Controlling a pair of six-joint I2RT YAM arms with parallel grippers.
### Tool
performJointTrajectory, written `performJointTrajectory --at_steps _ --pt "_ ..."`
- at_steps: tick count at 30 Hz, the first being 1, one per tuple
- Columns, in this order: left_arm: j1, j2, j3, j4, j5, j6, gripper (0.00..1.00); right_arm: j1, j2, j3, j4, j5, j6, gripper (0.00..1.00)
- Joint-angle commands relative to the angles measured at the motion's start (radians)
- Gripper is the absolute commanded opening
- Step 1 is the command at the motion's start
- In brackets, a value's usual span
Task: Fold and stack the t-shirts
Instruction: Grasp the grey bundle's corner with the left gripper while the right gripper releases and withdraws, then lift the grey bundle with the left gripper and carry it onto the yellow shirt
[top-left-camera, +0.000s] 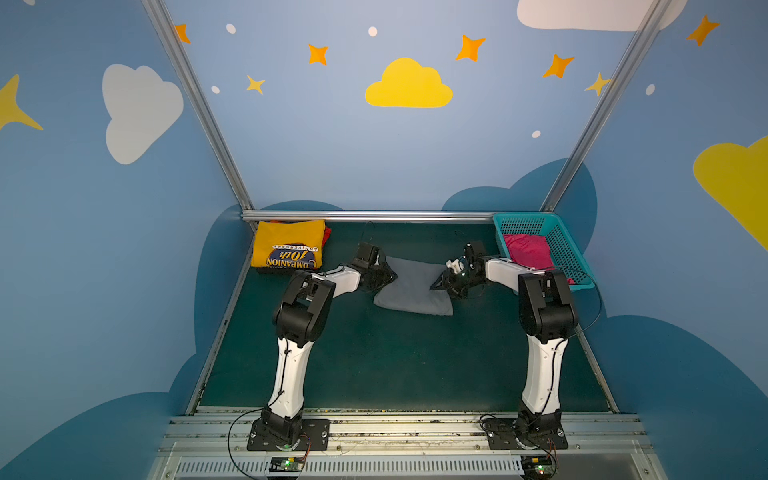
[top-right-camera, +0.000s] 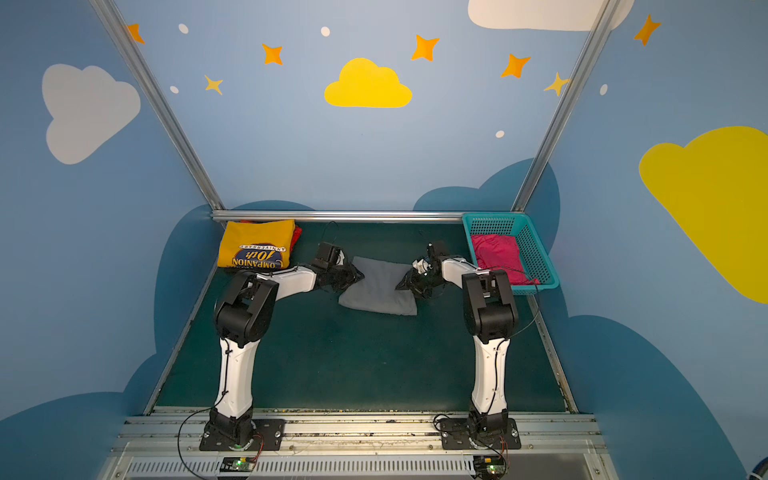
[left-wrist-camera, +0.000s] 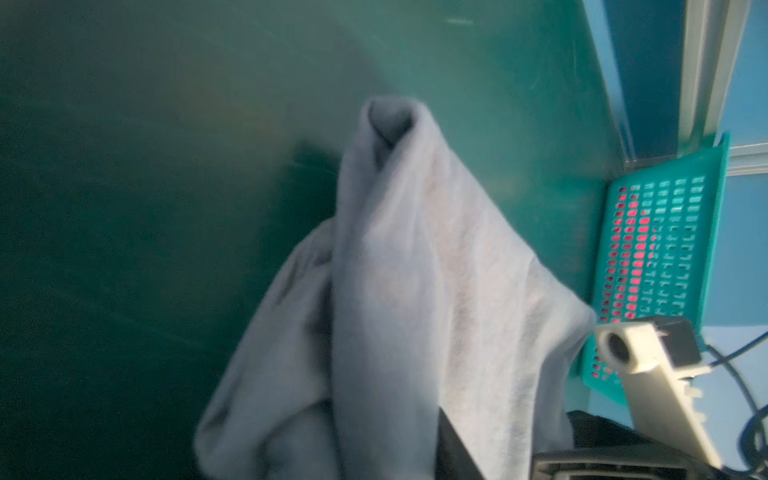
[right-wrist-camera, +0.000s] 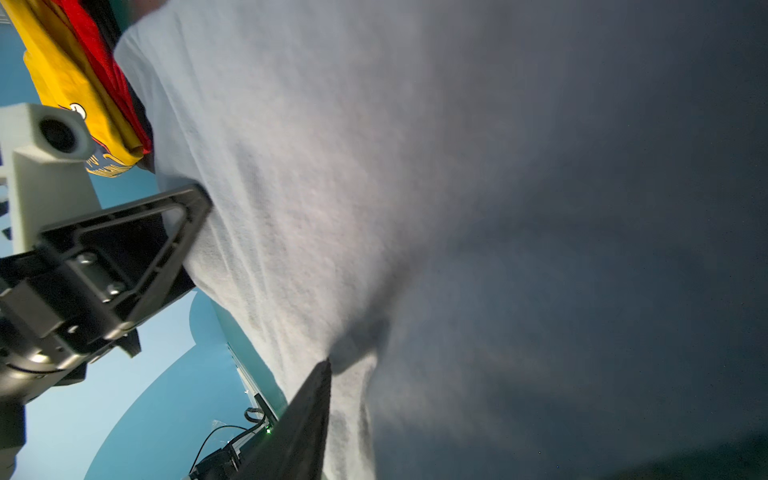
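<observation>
Folded grey tee (top-left-camera: 413, 291) being gripped at opposite ends: left gripper (top-left-camera: 390, 276) still closing on it, right gripper (top-left-camera: 434, 286) clamped on it.

A slate-grey t-shirt (top-right-camera: 376, 293) lies folded on the green mat (top-right-camera: 332, 365), the left gripper (top-right-camera: 356, 276) touching its left edge and the right gripper (top-right-camera: 401, 284) its right edge, with the folded yellow t-shirt (top-right-camera: 255, 245) beyond it to the left and, to its right, a teal basket (top-right-camera: 494, 217) holding the pink t-shirt (top-right-camera: 496, 253).
</observation>
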Motion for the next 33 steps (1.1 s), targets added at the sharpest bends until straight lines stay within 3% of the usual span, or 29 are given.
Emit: performJointTrajectory --at_steps 1,4,12,21,26,33 --pt "-0.040 0.096 -0.058 -0.132 0.005 -0.012 0.24 0.025 0.064 -0.014 -0.022 0.040 0.001 0.48" --pt "-0.040 0.084 -0.068 -0.128 -0.010 -0.013 0.05 0.024 0.056 -0.020 -0.024 0.044 -0.001 0.49" --pt "-0.025 -0.015 -0.034 -0.234 -0.116 0.055 0.05 -0.012 -0.117 -0.118 -0.022 0.155 -0.006 0.69" --pt "0.010 -0.062 0.089 -0.455 -0.189 0.208 0.05 -0.082 -0.332 -0.233 -0.057 0.216 -0.028 0.70" --pt "0.066 -0.063 0.164 -0.584 -0.316 0.323 0.05 -0.099 -0.449 -0.286 -0.072 0.232 -0.033 0.70" --pt "0.152 -0.033 0.261 -0.702 -0.399 0.476 0.05 -0.105 -0.538 -0.301 -0.100 0.238 -0.049 0.70"
